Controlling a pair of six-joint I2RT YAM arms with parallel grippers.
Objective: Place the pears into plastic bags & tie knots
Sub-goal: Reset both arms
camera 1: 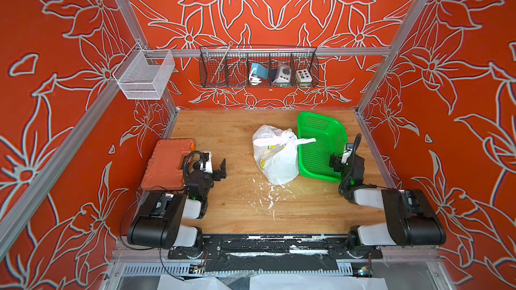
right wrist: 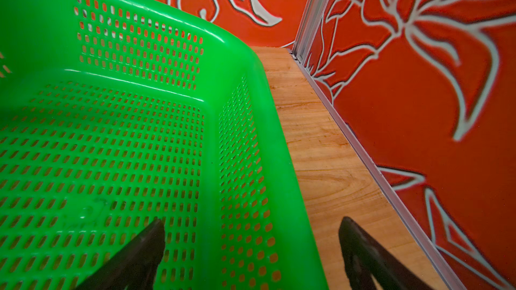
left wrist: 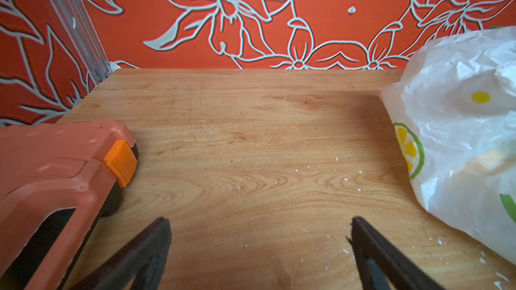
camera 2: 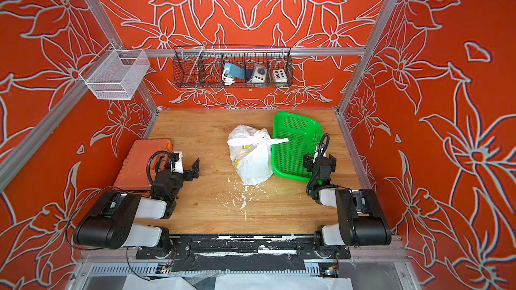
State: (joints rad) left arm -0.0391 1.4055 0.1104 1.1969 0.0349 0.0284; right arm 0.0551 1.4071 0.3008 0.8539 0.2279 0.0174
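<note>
The white plastic bag [camera 1: 276, 160] [camera 2: 252, 163] with citrus prints stands bulging mid-table, against the green tray. Its top is closed by a knot [camera 1: 282, 142] [camera 2: 258, 141] with two flat strip ends, one lying over the tray's rim. The pears are inside the bag; only a pale orange-yellow shape [left wrist: 485, 160] shows through the plastic. My left gripper [camera 1: 219, 170] [left wrist: 259, 227] is open over bare wood, left of the bag and apart from it. My right gripper [camera 1: 339, 160] [right wrist: 251, 227] is open and holds nothing, its fingers straddling the tray's right wall without touching it.
The green mesh tray [camera 1: 321, 124] [right wrist: 243, 51] is empty, close to the right wall. An orange tool case [camera 1: 167, 163] [left wrist: 55, 168] lies by the left arm. White crumbs [camera 1: 268, 193] litter the wood in front of the bag. Wire baskets [camera 1: 258, 66] hang on the walls.
</note>
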